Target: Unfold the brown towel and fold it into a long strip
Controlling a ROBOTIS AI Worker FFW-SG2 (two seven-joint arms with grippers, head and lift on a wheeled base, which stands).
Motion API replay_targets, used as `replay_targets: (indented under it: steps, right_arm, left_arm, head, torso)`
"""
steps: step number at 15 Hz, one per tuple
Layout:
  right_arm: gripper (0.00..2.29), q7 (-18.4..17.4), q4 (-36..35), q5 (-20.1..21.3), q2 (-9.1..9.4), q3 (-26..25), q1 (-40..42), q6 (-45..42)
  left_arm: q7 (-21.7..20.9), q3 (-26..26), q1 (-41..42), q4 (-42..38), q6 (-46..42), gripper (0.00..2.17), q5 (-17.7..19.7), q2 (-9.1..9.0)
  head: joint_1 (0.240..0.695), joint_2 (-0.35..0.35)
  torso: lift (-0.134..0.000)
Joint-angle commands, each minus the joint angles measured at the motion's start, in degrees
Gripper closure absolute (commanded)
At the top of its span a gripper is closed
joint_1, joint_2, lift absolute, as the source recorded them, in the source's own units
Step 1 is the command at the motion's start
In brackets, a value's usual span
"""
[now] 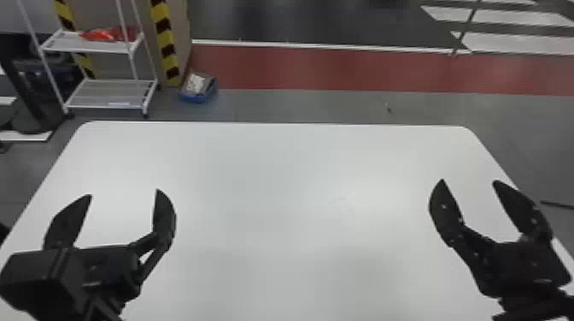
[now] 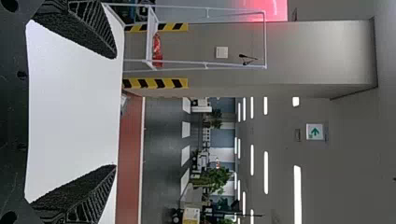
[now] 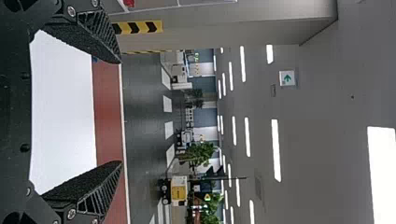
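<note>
While both arms extend over the white table (image 1: 273,170) from its near side, their grippers stand well apart and point toward the far edge. Left gripper (image 1: 124,192): above the left portion of the table, near the left edge, fingers spread wide, empty. Right gripper (image 1: 469,181): above the right portion, near the right edge, its fingers likewise wide apart and empty. The position of the brown towel cannot be told. Background: beyond the far left corner, a white rack (image 1: 97,105) carries a red object (image 1: 106,34) on its upper shelf; beside it are a column with yellow-and-black stripes (image 1: 162,24) and, on the floor, a blue box (image 1: 197,98); a red floor band (image 1: 324,70) runs beyond the far edge
</note>
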Motion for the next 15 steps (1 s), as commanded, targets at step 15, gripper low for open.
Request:
replay_targets:
  steps: [15]
  right_arm:
    - [0.12, 0.1, 1.5, -1.0, 0.36, -2.0, 0.0, -0.2]
  left_arm:
    - [-0.7, 2.9, 1.8, -3.0, 0.1, 0.04, -0.5, 0.0]
  head:
    - [0.695, -0.091]
  torso:
    - [-0.114]
